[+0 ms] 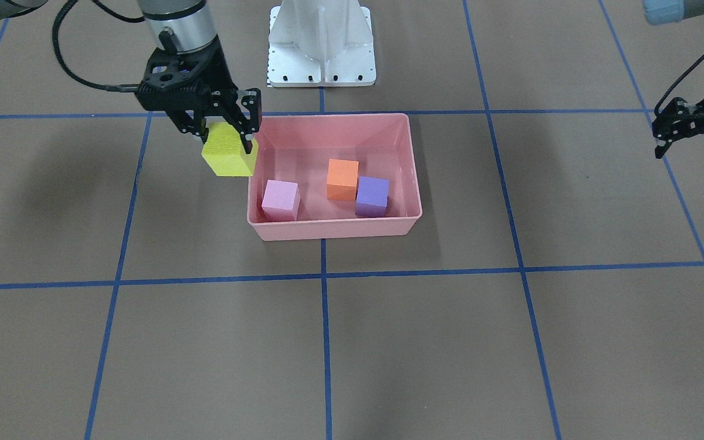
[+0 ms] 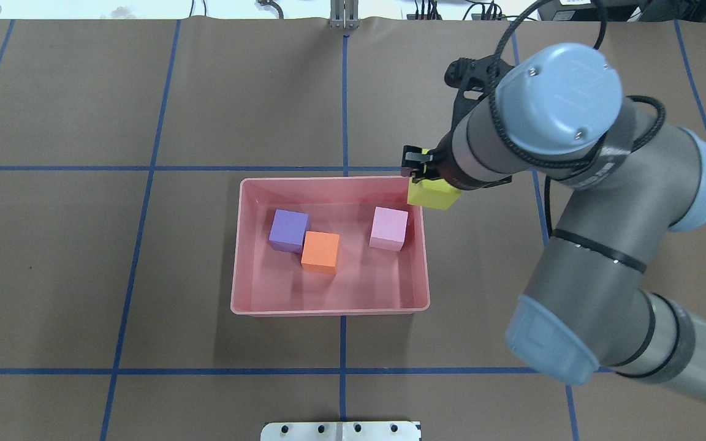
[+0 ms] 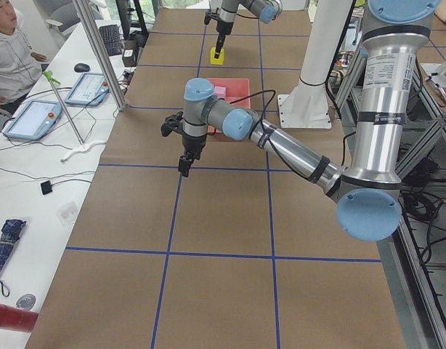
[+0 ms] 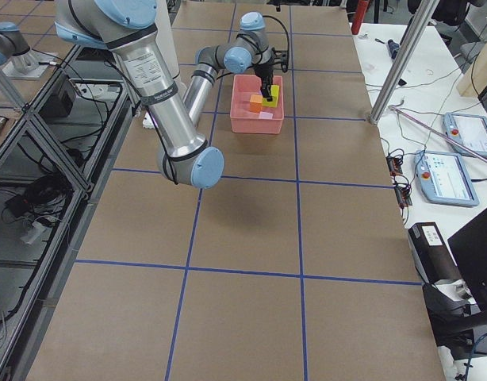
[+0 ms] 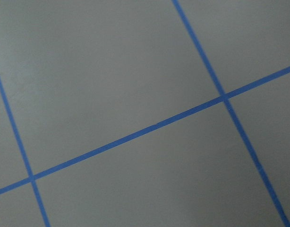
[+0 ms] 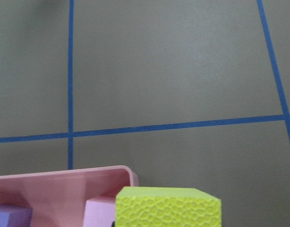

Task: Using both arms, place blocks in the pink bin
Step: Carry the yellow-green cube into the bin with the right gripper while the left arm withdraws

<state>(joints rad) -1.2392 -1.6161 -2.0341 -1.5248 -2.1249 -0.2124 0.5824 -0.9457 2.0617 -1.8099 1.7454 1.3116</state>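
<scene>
Brown paper crossed by blue tape lines covers the table (image 1: 425,342). On it, in front of the white base pedestal (image 1: 321,43), sits the pink bin (image 1: 333,229). Three blocks rest on its floor. The orange block (image 1: 342,179) and the purple block (image 1: 371,195) stand corner to corner, so close that they seem to touch. The pink-lilac block (image 1: 280,199) stands apart from them, near the short wall on the robot's right.

The yellow block (image 1: 227,157) is not in the bin. It hangs tilted in the air beside that same short wall, pinched between the two black fingers of the right gripper (image 1: 225,140). From overhead the block (image 2: 431,195) overlaps the bin's rim (image 2: 328,309) at a corner. Whether it is over the inside or just outside, the views do not settle. The right wrist camera shows the cube's top face (image 6: 167,208) just beside the bin's rounded corner, with bare paper and tape beyond.

Well away on the robot's left side, the left gripper (image 1: 694,153) hovers over the table with its fingers spread and nothing between them. Its wrist camera sees only paper and tape lines.

Along the table's far side, in the left-end view, a person (image 3: 9,51) in a pale top sits at a white bench.
</scene>
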